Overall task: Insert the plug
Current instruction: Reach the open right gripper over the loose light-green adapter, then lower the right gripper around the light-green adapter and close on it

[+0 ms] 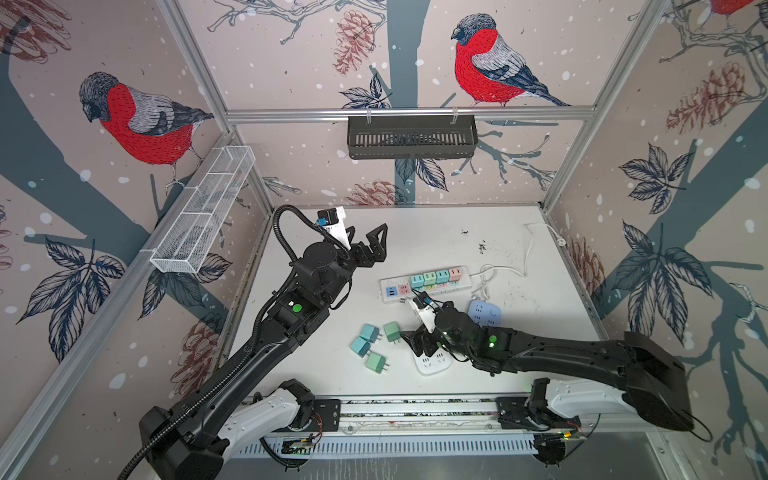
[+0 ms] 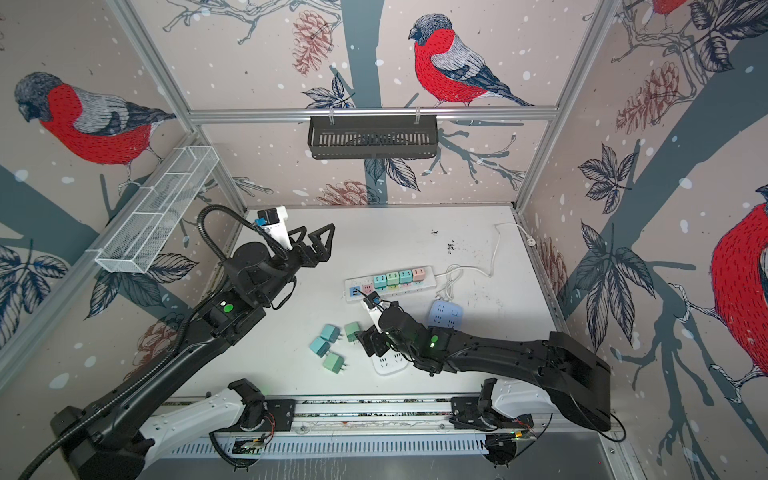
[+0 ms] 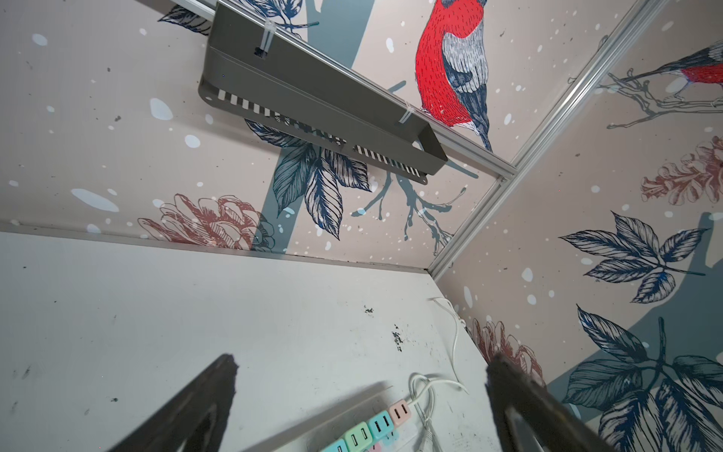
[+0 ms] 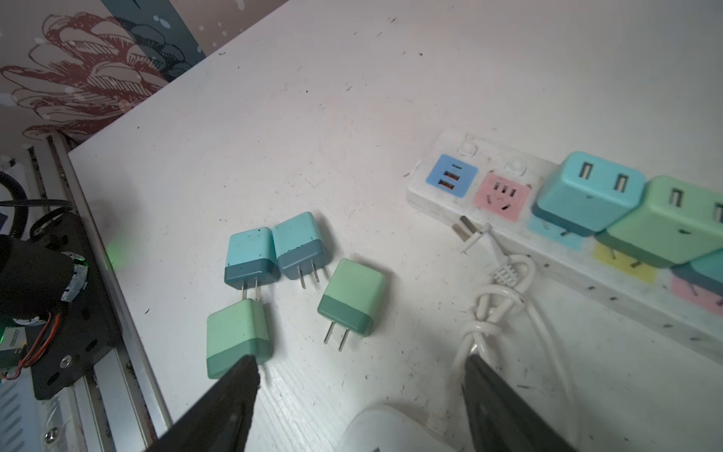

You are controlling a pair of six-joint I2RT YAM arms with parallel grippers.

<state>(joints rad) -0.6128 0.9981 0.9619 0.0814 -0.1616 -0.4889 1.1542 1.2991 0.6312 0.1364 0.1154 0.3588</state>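
While two blue plugs [image 4: 250, 254] and two green plugs [image 4: 352, 295] lie loose on the table [image 1: 415, 232], four more plugs [image 1: 430, 278] sit in the one power strip [image 4: 416, 193]. Just beside the loose four, the right gripper [image 4: 360, 360] hovers with its jaws apart and empty. The left gripper [image 3: 362, 360] gapes wide, holding nothing.

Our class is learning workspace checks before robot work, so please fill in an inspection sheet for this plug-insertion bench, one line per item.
Surface: white table, scuffed, dark specks.
Job's things: strip holds four plugged adapters, pink socket free; four loose adapters lie flat, two blue, two green.
Clutter: white block and blue block, both socket cubes, near the strip.
Grippers: left gripper open, empty, high above the table; right gripper open, empty, over the white block.
Cables: white cord trails from the strip's end to the back; knotted cord in front of the strip, its plug against it.
Surroundings: black tray and wire basket on the rails; bird-print walls.
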